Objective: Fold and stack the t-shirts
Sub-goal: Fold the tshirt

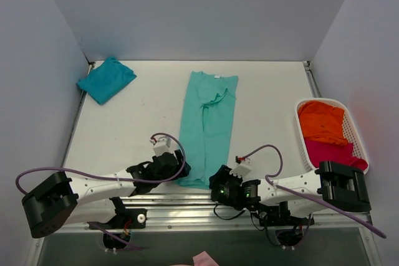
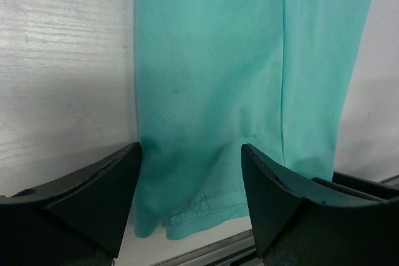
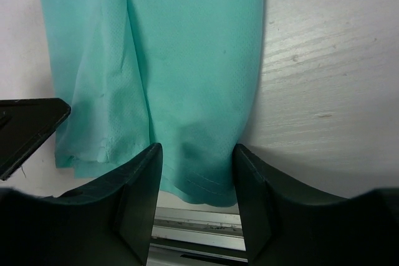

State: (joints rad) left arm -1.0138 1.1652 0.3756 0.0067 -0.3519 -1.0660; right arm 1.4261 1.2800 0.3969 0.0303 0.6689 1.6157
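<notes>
A white plastic lattice basket [image 1: 322, 99] is seen at the right edge of the counter [image 1: 124, 135], and an orange cloth t-shirt [image 1: 321, 123] and a magenta cloth t-shirt [image 1: 330, 152] are heaped in it, the orange one farther back. A folded darker teal t-shirt [image 1: 106, 79] is set in the far left corner, well apart from everything else. Nothing is placed between either arm and the middle garment.

The counter is painted white with a faint wood grain, and a metal rail [image 1: 187, 200] is fitted along its near edge. Plain pale grey walls [image 1: 199, 10] are raised on three sides.

The light mint-green t-shirt [image 1: 207, 126], folded lengthwise into a narrow strip, is laid flat at the middle of the counter. Its long axis is run from near to far, slightly tilted. The collar with a small white neck label [image 1: 217, 76] is pointed at the back wall, and the hem is brought to the near edge.

The left tool [image 2: 191, 151] is held with its fingers spread wide over the hem's left corner. The right tool [image 3: 196, 151] is held over the right corner, its fingers parted more narrowly, with cloth seen in the gap between them.
</notes>
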